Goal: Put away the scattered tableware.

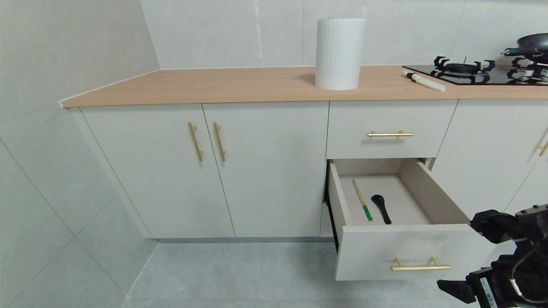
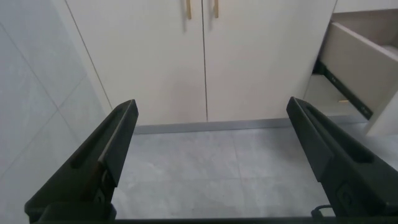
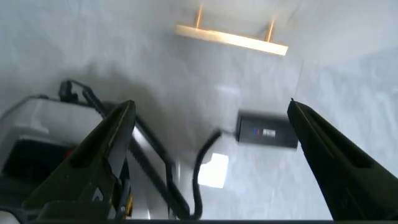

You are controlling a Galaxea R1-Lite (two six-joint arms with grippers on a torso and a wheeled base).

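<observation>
- The right claw point(image 3: 210, 106) is hanging low in front of the open drawer point(image 1: 406, 252), with its two fingers spread wide and gripping nothing
- Beyond those fingers the drawer's brass handle point(image 3: 231, 38) is showing, including both ends
- The left claw point(image 2: 210, 106) is hovering above the grey floor point(image 2: 205, 168), facing the foot of the double cabinet doors point(image 2: 205, 56); its fingers are also spread wide and holding nothing
- Inside the drawer a pair of chopsticks point(image 1: 361, 200) is lying near the left wall, running from back to front, with the green ends pointing toward the front edge
- A black spoon point(image 1: 381, 208) is lying just beside the chopsticks on their right, with its bowl toward the back and its handle toward the front edge
- The upper drawer point(image 1: 389, 128) is sitting shut directly above the open one
- On the wooden counter point(image 1: 239, 85) a white ribbed cylinder point(image 1: 339, 53) is standing upright above the drawers
- A pale knife-like utensil point(image 1: 424, 81) with a dark end is lying on the counter just beside the front left corner of the black stove point(image 1: 471, 72)
- A dark pan point(image 1: 531, 45) is sitting on a burner at the counter's right end
</observation>
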